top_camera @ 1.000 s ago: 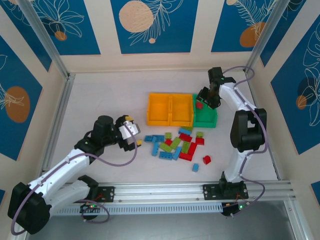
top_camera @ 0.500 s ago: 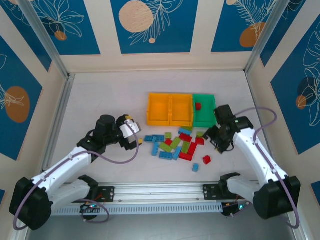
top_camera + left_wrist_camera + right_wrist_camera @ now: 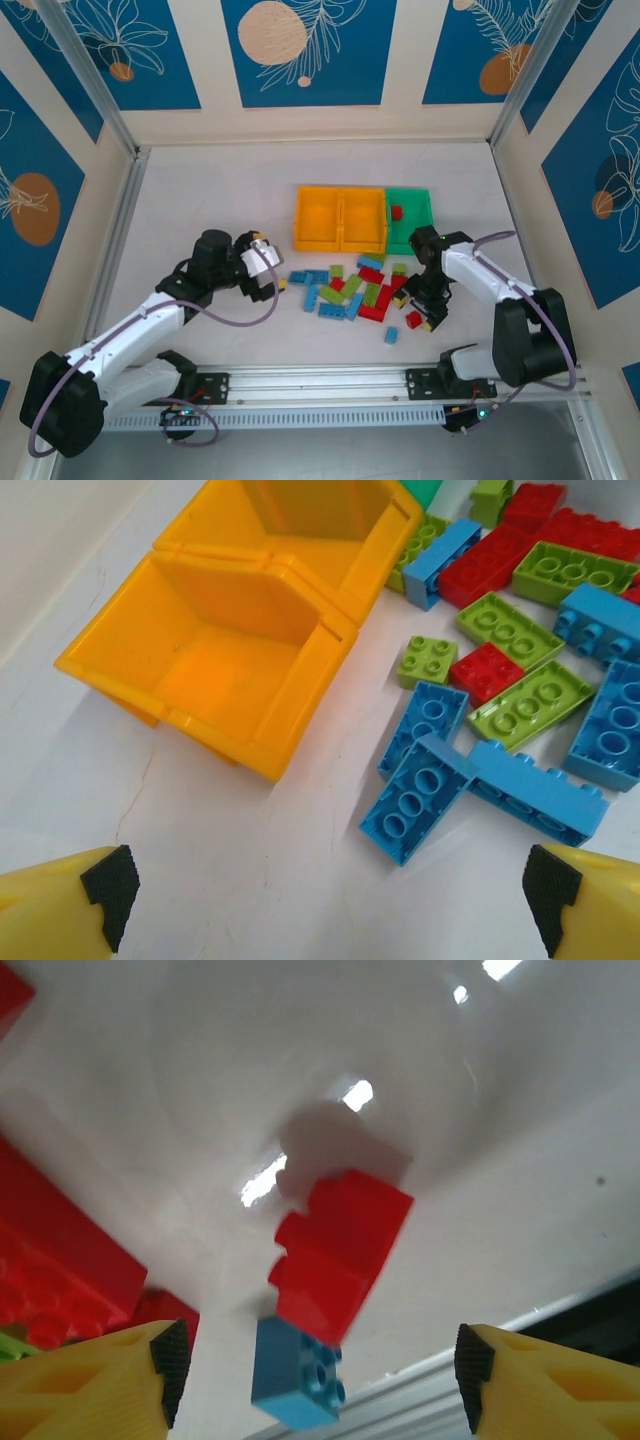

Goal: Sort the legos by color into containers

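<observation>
Right pincer [image 3: 322,1370]: jaws apart, poised over a stray red brick [image 3: 340,1250] on the white counter [image 3: 480,1110], just beside a small blue brick [image 3: 297,1375]; neither tip touches it, apparently lined up for a pick. Left pincer [image 3: 330,900]: jaws spread wide, empty, facing the mixed lego pile [image 3: 350,290] beside the orange-yellow bins [image 3: 250,565]. Green bin [image 3: 418,238]: holds one binned red brick [image 3: 397,212], so red likely belongs there.

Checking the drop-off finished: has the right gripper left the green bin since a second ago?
Yes. The right gripper has come away from the green bin toward the near edge, now over the loose red brick.
</observation>
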